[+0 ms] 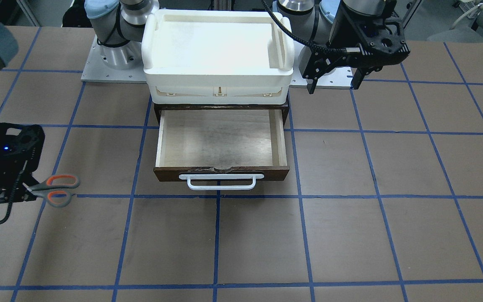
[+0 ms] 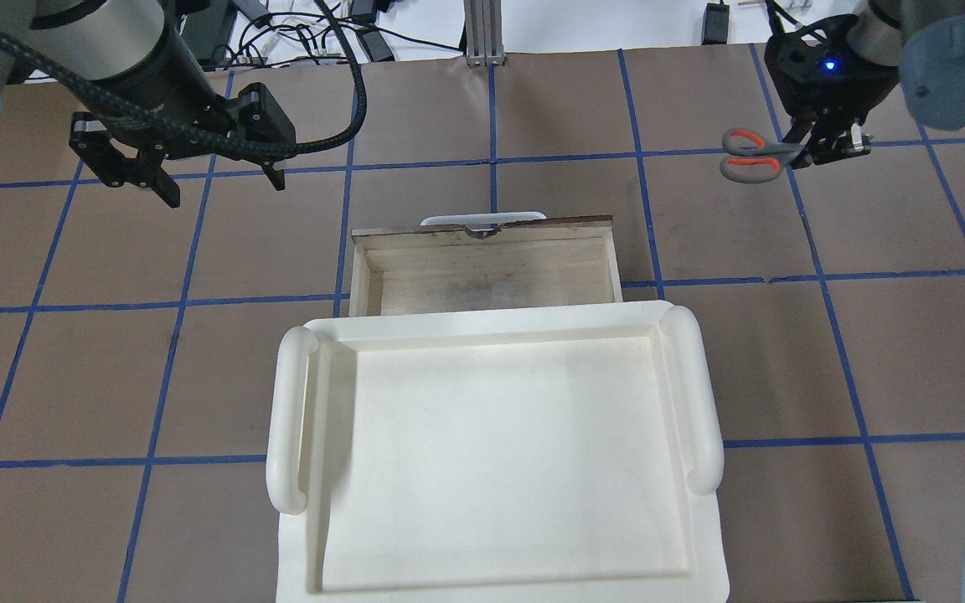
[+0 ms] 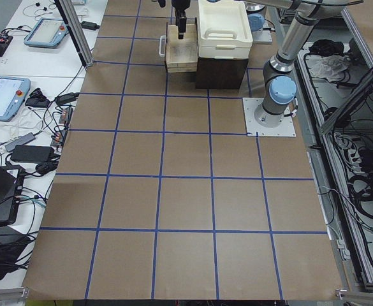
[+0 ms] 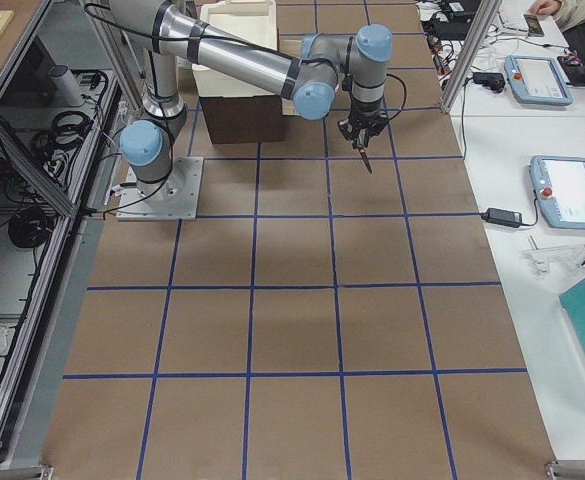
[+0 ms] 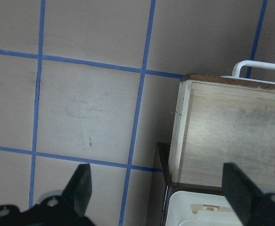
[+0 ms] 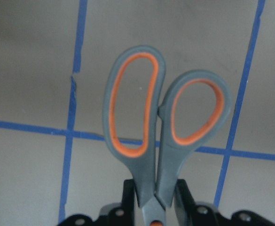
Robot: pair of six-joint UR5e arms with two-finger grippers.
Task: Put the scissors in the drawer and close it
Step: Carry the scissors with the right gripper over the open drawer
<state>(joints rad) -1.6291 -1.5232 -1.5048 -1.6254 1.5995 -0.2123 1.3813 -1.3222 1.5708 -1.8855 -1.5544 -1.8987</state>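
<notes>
Two claws showed: my right claw (image 2: 817,151) clamped the scissors (image 2: 750,155) by the blades, well apart from the open drawer (image 2: 533,224); my left claw (image 2: 223,188) hung spread, empty. I judged a level carry over the drawer, then lowering, best.

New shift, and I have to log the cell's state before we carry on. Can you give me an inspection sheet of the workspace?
Surface: brown table with a blue tape grid.
Job's things: scissors held in the right gripper, handles pointing out; drawer open, nothing in it, front top edge chipped.
Clutter: white tray stands above the drawer's rear, nothing in it.
Grippers: right gripper shut on the scissors, off to the robot's right of the drawer; left gripper open, holding nothing, beside the tray.
Cables: black cable loops off the left wrist, apart from the drawer.
Surroundings: pendants on the side benches.
</notes>
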